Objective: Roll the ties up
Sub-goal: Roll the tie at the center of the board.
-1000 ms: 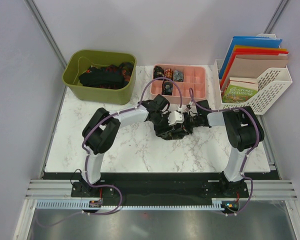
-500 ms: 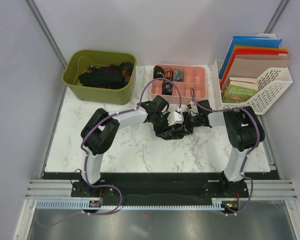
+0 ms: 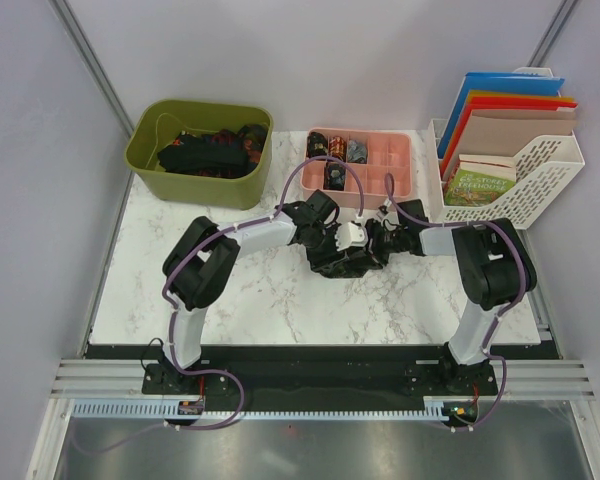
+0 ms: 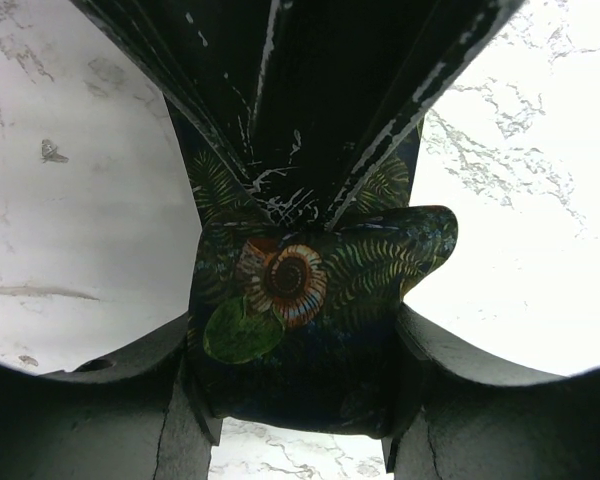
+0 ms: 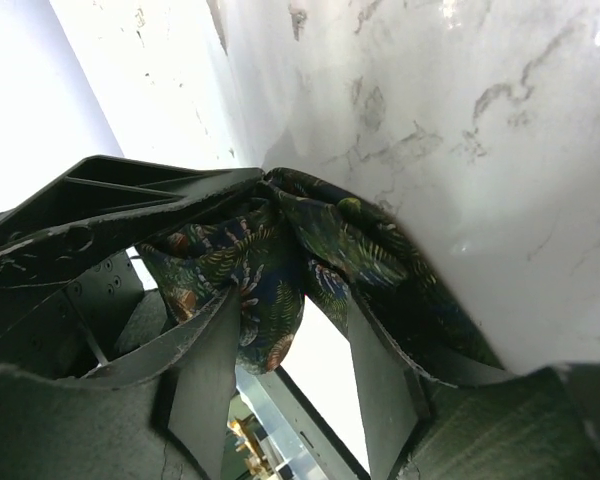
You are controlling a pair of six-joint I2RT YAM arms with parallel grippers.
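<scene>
While clamped from both sides on the fern-print necktie [image 4: 310, 280], bunched low over the marble tabletop [image 3: 280, 300], hold firm with the left gripper [image 4: 292, 325], part-closed around the folded wad, and wind with the right gripper [image 5: 290, 330], half-open around the cloth, turning evenly and snugly to stop any loose tail escaping. Room to work on the marble nearer than the fingers, tighter just beyond them: pink compartment tray [image 3: 395, 165] with rolled ties [image 3: 332, 148] dead ahead, green bin [image 3: 195, 188] of loose ties [image 3: 205, 152] out past the left gripper, white file rack [image 3: 555, 180] out past the right.
</scene>
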